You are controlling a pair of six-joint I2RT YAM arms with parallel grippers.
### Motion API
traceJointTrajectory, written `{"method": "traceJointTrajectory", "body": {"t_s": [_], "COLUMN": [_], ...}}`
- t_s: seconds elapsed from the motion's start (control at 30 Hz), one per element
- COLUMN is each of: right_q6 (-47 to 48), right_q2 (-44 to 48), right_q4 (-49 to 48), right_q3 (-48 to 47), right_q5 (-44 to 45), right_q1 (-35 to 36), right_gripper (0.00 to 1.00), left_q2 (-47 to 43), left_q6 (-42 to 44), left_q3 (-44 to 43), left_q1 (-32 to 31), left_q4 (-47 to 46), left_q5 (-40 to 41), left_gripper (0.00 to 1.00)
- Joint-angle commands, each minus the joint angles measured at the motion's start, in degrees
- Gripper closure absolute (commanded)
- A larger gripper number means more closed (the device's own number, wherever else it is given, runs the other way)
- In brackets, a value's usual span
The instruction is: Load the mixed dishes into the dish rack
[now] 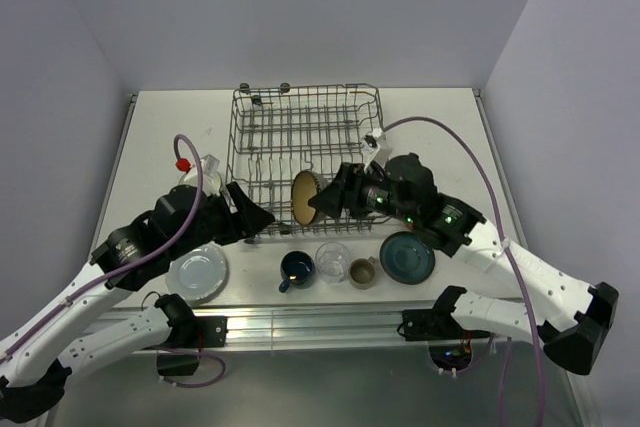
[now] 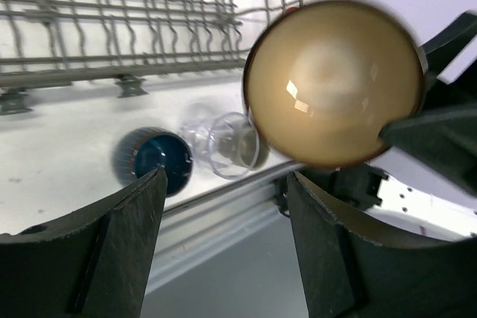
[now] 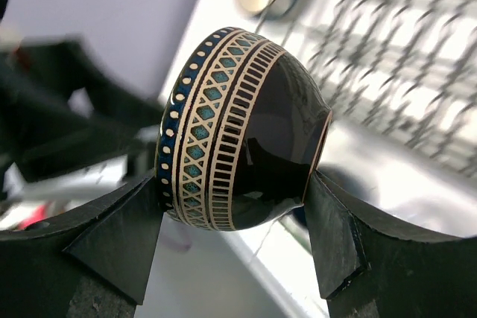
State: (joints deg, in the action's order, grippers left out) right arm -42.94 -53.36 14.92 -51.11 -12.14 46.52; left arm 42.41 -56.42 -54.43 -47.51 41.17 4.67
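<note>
Right claw (image 3: 232,199) is closed on the brown bowl (image 3: 238,124). One finger presses the rim side and the other the foot, so the bowl hangs on its side between them. A band of teal lattice, cream dots and cream bars runs round the bowl's dark outer wall.

Left claw (image 2: 227,184) stands wide, with nothing between its fingers. It sits just to the left of the bowl, and the bowl's glossy cream inside faces it. From the left wrist view a dark finger of the right claw shows at the bowl's right rim.

From above, the bowl is over the near side of the dish rack (image 1: 305,132). I cannot tell whether it touches the wires. The grey wire rack stands in the far middle of the tabletop (image 1: 160,127), its long side parallel to the far edge.

Between the rack and the near edge, four dishes stand in a row. They are a blue mug (image 1: 297,268), a clear glass (image 1: 333,258), a beige cup (image 1: 363,272) and a teal plate (image 1: 407,257). A pale plate (image 1: 197,274) lies toward the near left corner, below the left arm.

The tabletop is white and matte, with a metal rail (image 1: 320,322) along its near edge. Plain pale lilac-grey walls (image 1: 300,7) close it in on the left, far and right sides.
</note>
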Motion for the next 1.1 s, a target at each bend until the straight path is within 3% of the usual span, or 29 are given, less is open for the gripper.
{"method": "traceJointTrajectory", "body": {"t_s": [0.0, 0.2, 0.47, 0.73, 0.97, 1.07], "right_q6": [6.37, 14.45, 27.8, 48.01, 60.33, 64.02], "right_q2": [-4.19, -21.65, -41.54, -64.04, -80.64, -83.04], "right_q4": [0.71, 6.61, 6.18, 4.77, 1.0, -1.29], "right_q3": [-10.22, -26.56, -45.82, -66.54, -75.27, -76.59], "right_q5": [11.58, 24.34, 39.27, 52.3, 58.98, 60.92], "right_q1": [0.24, -0.9, -5.03, -6.18, -7.59, -8.03], "right_gripper": [1.0, 1.0, 1.0, 1.0, 1.0, 1.0], "left_q2": [-0.75, -1.37, -1.28, -2.07, -1.37, -0.58], "left_q6": [0.87, 2.28, 4.3, 6.76, 8.78, 9.05], "left_q3": [-2.08, -2.17, 0.2, 1.26, 2.58, 3.28], "left_q1": [-0.31, -0.31, -0.22, -0.31, -0.22, -0.31], "left_q4": [2.17, 1.29, -0.91, 0.32, -2.58, -3.63], "left_q5": [4.91, 5.44, 4.3, 7.81, 8.34, 7.73], "left_gripper": [0.29, 0.29, 0.3, 0.33, 0.33, 0.33]}}
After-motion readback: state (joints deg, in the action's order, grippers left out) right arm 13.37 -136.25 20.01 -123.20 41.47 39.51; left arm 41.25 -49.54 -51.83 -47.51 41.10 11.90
